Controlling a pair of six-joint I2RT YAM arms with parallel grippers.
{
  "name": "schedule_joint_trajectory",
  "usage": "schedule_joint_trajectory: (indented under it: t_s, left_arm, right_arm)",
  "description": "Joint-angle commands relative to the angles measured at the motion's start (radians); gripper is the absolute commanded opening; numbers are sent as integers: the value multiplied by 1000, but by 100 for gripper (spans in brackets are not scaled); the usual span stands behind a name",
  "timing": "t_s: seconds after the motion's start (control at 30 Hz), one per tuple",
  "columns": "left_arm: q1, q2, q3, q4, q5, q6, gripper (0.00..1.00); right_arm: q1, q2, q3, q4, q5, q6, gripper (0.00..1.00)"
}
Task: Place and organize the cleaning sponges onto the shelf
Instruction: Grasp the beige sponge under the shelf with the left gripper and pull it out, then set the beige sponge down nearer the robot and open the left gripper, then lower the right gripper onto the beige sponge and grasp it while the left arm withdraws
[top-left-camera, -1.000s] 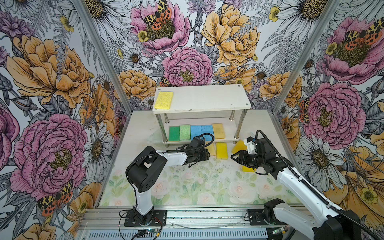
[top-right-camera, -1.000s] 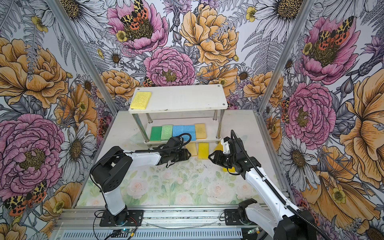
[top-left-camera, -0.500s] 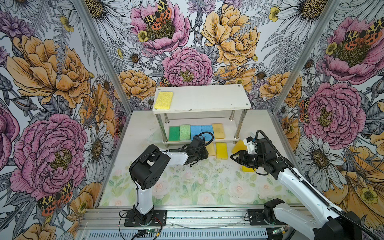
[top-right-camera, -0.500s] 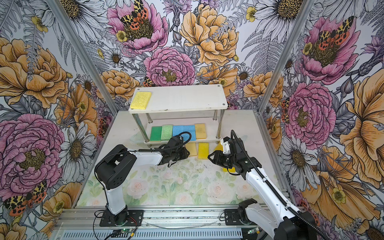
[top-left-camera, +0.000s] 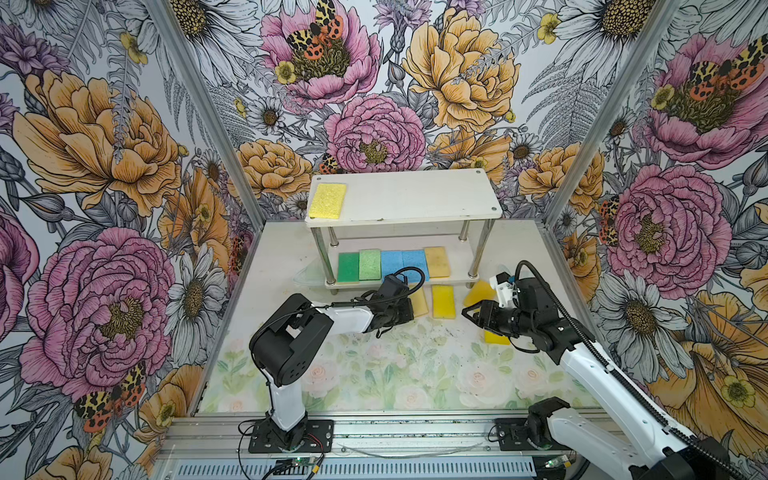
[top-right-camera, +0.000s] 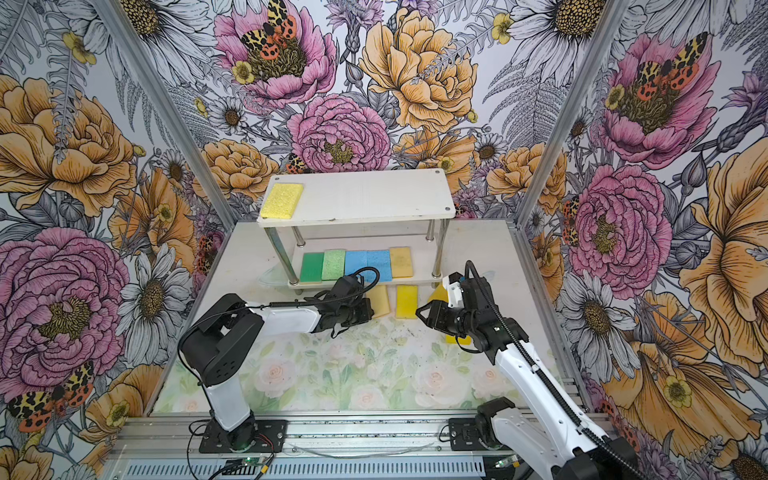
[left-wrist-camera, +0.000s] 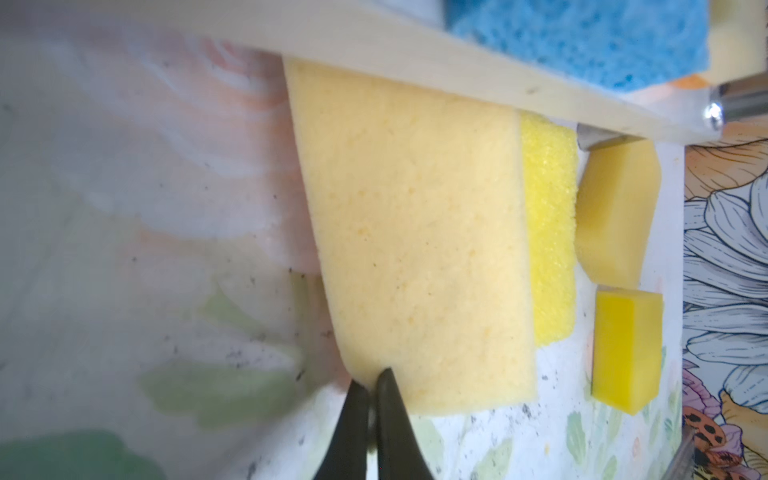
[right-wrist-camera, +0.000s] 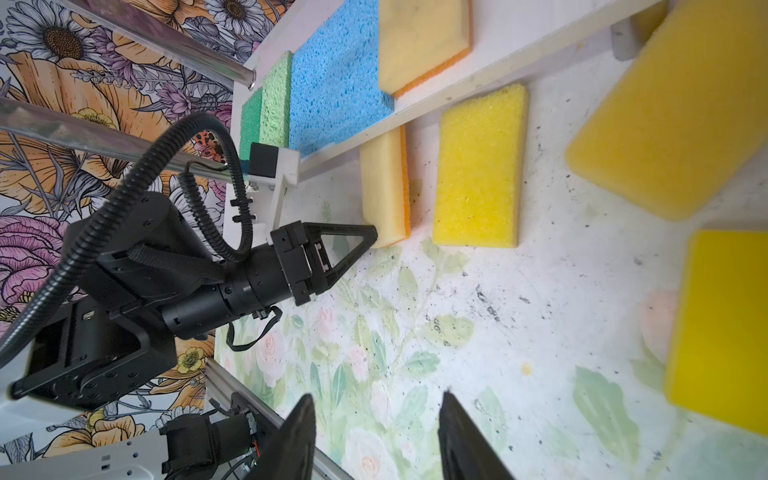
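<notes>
Nearest the front, the right gripper (right-wrist-camera: 378, 395) hangs over the table (top-left-camera: 374, 365) with its jaws about half apart and nothing between them. A deep-yellow sponge (right-wrist-camera: 723, 332) lies flat just under that arm. A little farther in, the left gripper (left-wrist-camera: 371, 380) lies low and reaches toward the shelf (top-left-camera: 415, 195), its jaws pressed together on the near corner of the pale sponge (left-wrist-camera: 415, 232). That sponge looks tipped up along one long side, its orange backing showing in the right wrist view. Its long axis runs straight away from the left gripper, and its far end sits at, perhaps just under, the front edge of the lower board (top-left-camera: 459, 266). I judge it must come back and up before it can clear that lip. Just beside it lie a yellow sponge (right-wrist-camera: 478, 170), parallel to it, and then a golden sponge (right-wrist-camera: 673, 116), skewed, by the shelf's right front post. Both are nearer the right arm. On the lower board a dark green sponge (top-left-camera: 348, 267), a light green sponge (top-left-camera: 370, 264), two blue sponges (top-left-camera: 392, 266) and a tan sponge (top-left-camera: 437, 262) sit in a row, edges touching, with only a narrow bare strip at the right end. Farthest and highest, the upper board carries one lemon sponge (top-left-camera: 328, 200) at its left end and is otherwise bare, so it looks the likelier spot.
</notes>
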Motion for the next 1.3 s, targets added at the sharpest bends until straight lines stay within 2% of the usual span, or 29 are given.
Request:
schedule_joint_trajectory:
  t_s: [0.0, 0.17, 0.4, 0.47, 0.5, 0.57, 0.67, 0.87, 1.03, 1.27]
  left_arm:
    - [-30, -88, -24, -127, 34, 14, 8]
    - [-99, -200, -101, -174, 32, -18, 8]
    - [-281, -260, -163, -218, -66, -121, 9]
    - [-309, -259, -165, -216, -87, -141, 12]
    - [-315, -255, -163, -215, -91, -144, 20]
    - [-316, -247, -158, -215, -84, -142, 33]
    - [-314, -256, -157, -212, -74, -138, 42]
    - [-276, -361, -234, -134, -36, -161, 45]
    - [-189, -508, -379, 28, 38, -215, 49]
    - [-68, -703, -457, 6, 56, -209, 58]
  right_arm:
    - [-5, -17, 3, 14, -17, 12, 50]
    - [19, -20, -30, 17, -8, 35, 49]
    - [123, -28, -85, 19, 64, 74, 49]
    - [161, -24, -98, 18, 84, 89, 50]
    - [180, -22, -104, 19, 98, 97, 50]
    - [215, -15, -115, 18, 125, 110, 50]
    - [259, -1, -129, 19, 166, 133, 50]
    - [330, 14, -158, 24, 260, 186, 46]
    - [396, 66, -166, 39, 308, 198, 44]
    - [437, 135, -197, 143, 285, 234, 42]
